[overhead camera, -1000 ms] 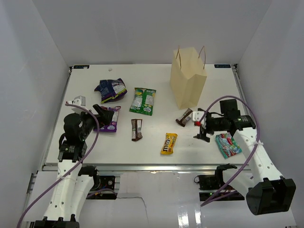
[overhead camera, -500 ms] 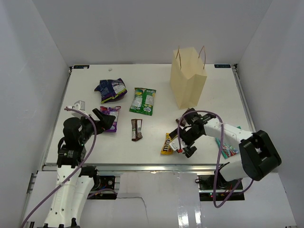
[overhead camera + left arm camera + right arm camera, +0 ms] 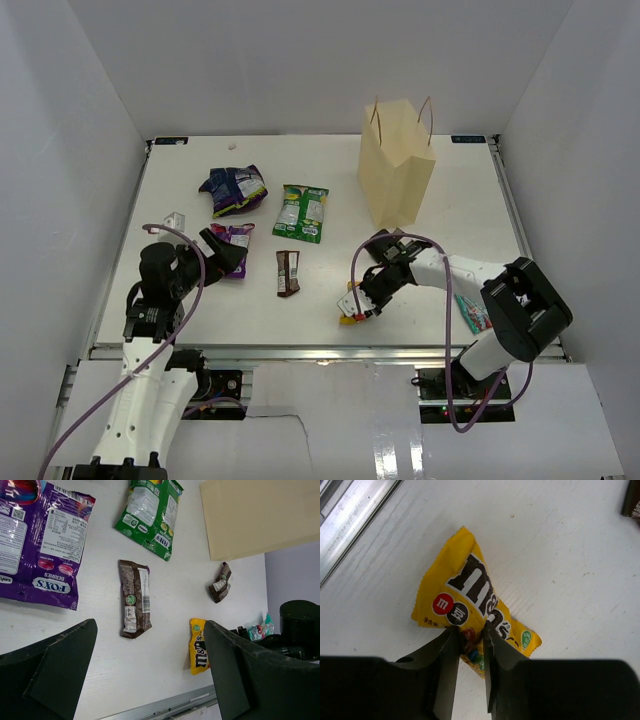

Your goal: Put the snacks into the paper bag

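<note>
My right gripper [image 3: 470, 632] is shut on the near edge of the yellow candy pack [image 3: 470, 590], which lies on the table near the front edge [image 3: 347, 306]. The tan paper bag [image 3: 397, 165] stands upright at the back right. My left gripper [image 3: 150, 625] hangs open over the left of the table, holding nothing. Below it lie a brown chocolate bar [image 3: 134, 599], a purple bag [image 3: 40, 540] and the green-white pack [image 3: 150, 515]. Another purple-blue bag [image 3: 232, 188] lies further back. A second brown bar [image 3: 385, 245] lies behind the right arm.
A teal-red candy bag [image 3: 472, 312] shows partly under the right arm's elbow at the front right. White walls close the table in on three sides. The metal front rail [image 3: 350, 515] runs close to the yellow pack.
My right arm swung left from the teal-red bag to the yellow pack, and its jaws closed on the pack's edge. The left arm shifted only slightly.
</note>
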Controlling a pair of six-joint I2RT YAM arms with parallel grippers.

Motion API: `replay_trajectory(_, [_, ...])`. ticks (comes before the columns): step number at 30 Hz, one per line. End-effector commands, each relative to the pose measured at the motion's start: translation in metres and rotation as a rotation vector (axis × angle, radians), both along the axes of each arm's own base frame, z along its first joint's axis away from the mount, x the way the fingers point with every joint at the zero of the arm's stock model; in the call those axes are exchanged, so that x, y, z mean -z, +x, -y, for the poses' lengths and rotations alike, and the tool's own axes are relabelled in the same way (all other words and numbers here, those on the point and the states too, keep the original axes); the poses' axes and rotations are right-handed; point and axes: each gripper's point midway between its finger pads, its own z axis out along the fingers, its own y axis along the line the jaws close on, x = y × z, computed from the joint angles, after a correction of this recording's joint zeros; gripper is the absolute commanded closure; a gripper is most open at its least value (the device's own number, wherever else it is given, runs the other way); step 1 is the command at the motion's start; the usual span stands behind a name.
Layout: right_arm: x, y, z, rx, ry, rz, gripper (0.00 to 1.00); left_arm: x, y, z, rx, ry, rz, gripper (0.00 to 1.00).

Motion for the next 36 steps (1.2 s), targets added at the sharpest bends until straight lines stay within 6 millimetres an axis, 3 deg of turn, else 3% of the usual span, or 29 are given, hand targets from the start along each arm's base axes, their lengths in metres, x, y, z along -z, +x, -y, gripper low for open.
replay_trajectory(1, [-0.016,-0.011,-0.003,0.054,0.012,-0.082,0.73,0.011,0.002,0.006,0.020,-0.036,-0.042,0.02])
replay_trajectory(4, [-0.042,-0.013,-0.012,0.120,0.087,-0.136,0.80,0.021,0.006,0.011,0.035,-0.064,-0.076,0.02])
replay_trajectory(7, [-0.100,-0.006,-0.022,0.276,0.224,-0.228,0.85,0.029,0.010,0.015,0.048,-0.088,-0.103,0.02])
replay_trajectory(10, [-0.164,0.021,-0.024,0.410,0.366,-0.263,0.90,0.036,0.016,0.018,0.057,-0.103,-0.117,0.02])
replay_trajectory(11, [-0.195,0.030,-0.026,0.483,0.419,-0.312,0.92,0.038,0.017,0.019,0.060,-0.107,-0.122,0.02])
replay_trajectory(16, [-0.303,0.107,0.010,0.814,0.700,-0.281,0.92,0.047,0.028,0.029,0.098,-0.132,-0.151,0.02])
replay_trajectory(21, [-0.379,0.179,0.062,1.255,0.960,-0.277,0.92,0.054,0.037,0.058,0.184,-0.087,-0.185,0.02])
replay_trajectory(22, [-0.383,0.196,0.069,1.315,0.997,-0.256,0.92,0.063,0.037,0.068,0.201,-0.052,-0.211,0.02])
replay_trajectory(24, [-0.398,0.210,0.072,1.370,1.058,-0.274,0.92,0.070,0.039,0.077,0.211,-0.020,-0.229,0.02])
replay_trajectory(25, [-0.391,0.228,0.075,1.431,1.063,-0.278,0.92,0.070,0.041,0.085,0.215,0.004,-0.228,0.03])
replay_trajectory(27, [-0.398,0.250,0.081,1.508,1.112,-0.288,0.92,0.079,0.043,0.095,0.229,0.038,-0.261,0.07])
replay_trajectory(29, [-0.399,0.266,0.085,1.553,1.142,-0.276,0.92,0.095,0.047,0.093,0.184,0.087,-0.313,0.11])
replay_trajectory(31, [-0.393,0.284,0.091,1.621,1.154,-0.269,0.92,0.097,0.050,0.097,0.173,0.114,-0.327,0.17])
replay_trajectory(33, [-0.380,0.294,0.091,1.644,1.133,-0.288,0.87,0.112,0.050,0.091,0.131,0.170,-0.380,0.23])
replay_trajectory(36, [-0.365,0.294,0.088,1.644,1.102,-0.310,0.67,0.124,0.050,0.086,0.079,0.260,-0.420,0.26])
